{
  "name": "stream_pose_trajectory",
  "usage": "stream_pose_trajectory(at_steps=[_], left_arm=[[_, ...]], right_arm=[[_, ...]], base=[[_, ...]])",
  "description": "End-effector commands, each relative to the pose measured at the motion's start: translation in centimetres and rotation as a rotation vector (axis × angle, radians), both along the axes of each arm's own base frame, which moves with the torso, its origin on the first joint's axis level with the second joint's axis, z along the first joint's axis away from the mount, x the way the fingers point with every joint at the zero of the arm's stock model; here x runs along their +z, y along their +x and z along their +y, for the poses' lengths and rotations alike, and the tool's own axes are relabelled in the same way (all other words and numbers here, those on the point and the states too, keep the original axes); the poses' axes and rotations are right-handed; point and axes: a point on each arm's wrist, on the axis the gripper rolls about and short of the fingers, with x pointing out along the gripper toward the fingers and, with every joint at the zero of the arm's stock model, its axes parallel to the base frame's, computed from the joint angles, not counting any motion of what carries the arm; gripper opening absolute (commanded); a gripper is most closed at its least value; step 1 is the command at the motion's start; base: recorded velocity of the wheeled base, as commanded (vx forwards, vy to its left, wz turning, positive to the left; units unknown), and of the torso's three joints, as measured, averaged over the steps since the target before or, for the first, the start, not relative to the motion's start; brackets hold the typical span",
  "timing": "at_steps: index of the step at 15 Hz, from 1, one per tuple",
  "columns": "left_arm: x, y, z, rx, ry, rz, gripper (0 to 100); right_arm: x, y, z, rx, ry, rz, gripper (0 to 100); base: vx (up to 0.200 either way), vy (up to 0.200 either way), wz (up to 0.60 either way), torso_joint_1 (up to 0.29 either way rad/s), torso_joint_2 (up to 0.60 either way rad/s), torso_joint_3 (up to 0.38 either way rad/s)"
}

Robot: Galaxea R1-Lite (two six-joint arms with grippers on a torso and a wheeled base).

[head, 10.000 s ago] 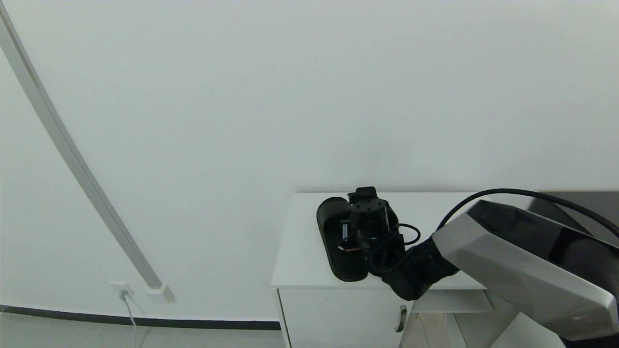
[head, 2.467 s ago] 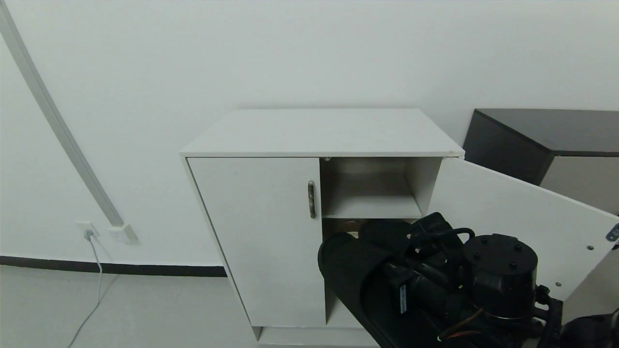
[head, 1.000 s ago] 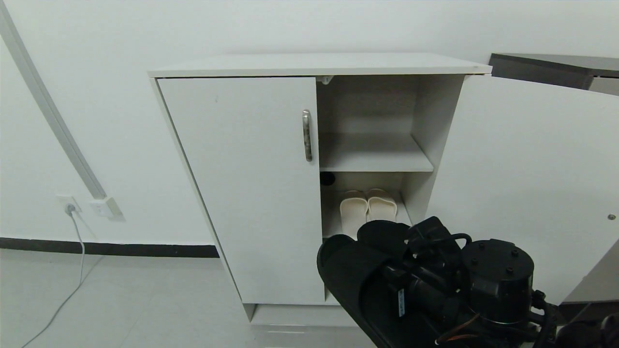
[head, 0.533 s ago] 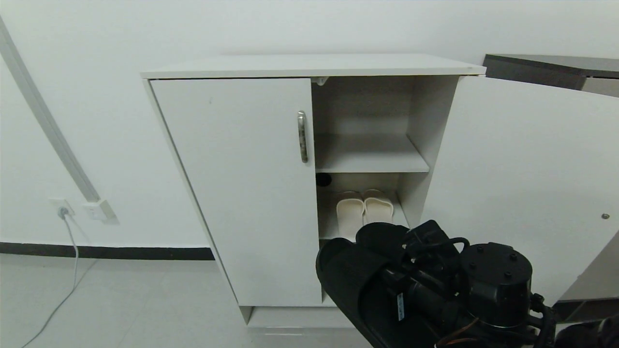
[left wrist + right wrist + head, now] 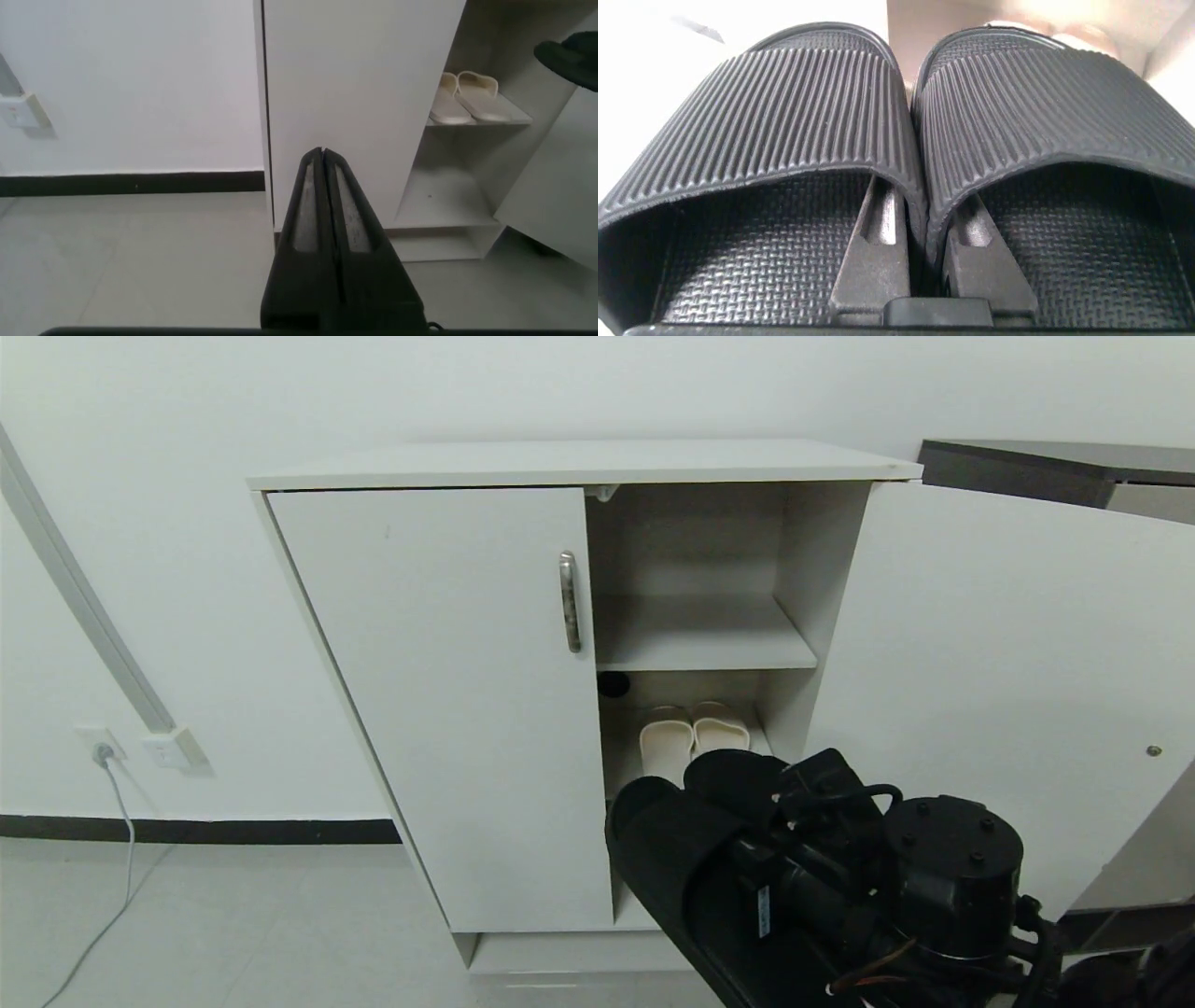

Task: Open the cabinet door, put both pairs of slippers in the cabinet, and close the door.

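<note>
- No legible text, number or sign found.
- White sticker [image 5: 764, 912] on the right claw's [image 5: 924, 266] body, beside the black slippers [image 5: 681, 840], in front of the cabinet [image 5: 579, 462]: print too small to read.

Heels of cream slippers [image 5: 666, 742] hidden behind black slippers [image 5: 674, 859]; open door [image 5: 1008, 691] cut off at edge.

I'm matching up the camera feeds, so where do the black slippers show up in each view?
Head view: black slippers low in the foreground, before the open cabinet.
Left wrist view: one dark toe at the picture's edge, beside the cabinet opening.
Right wrist view: close up, side by side, inner walls pinched by the right gripper.
Shared landmark: cream slippers on the lower shelf, in head and left wrist views.
</note>
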Motion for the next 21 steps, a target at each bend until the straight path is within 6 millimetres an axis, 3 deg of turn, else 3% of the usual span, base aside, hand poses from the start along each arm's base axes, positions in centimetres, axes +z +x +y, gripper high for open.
stream_pose_trajectory(at_steps=[1,8,11,17,21], left_arm=[[0.0,0.0,0.0,0.002,-0.001,0.001,0],[0.0,0.0,0.0,0.002,-0.001,0.001,0],[0.0,0.0,0.0,0.002,-0.001,0.001,0],[0.0,0.0,0.0,0.002,-0.001,0.001,0],[0.0,0.0,0.0,0.002,-0.001,0.001,0]], right_arm=[[-0.1,1.2,1.2,-0.084,-0.031,0.003,0],[4.1,4.0,6.2,-0.384,-0.090,0.084,0],[6.1,4.5,7.3,-0.427,-0.060,0.053,0],[10.4,4.6,7.5,-0.488,-0.016,0.007,0],[10.6,5.4,6.8,-0.515,-0.036,0.017,0]], base=[[0.000,0.000,0.00,0.000,0.00,0.000],[0.000,0.000,0.00,0.000,0.00,0.000],[0.000,0.000,0.00,0.000,0.00,0.000],[0.000,0.000,0.00,0.000,0.00,0.000],[0.000,0.000,0.00,0.000,0.00,0.000]])
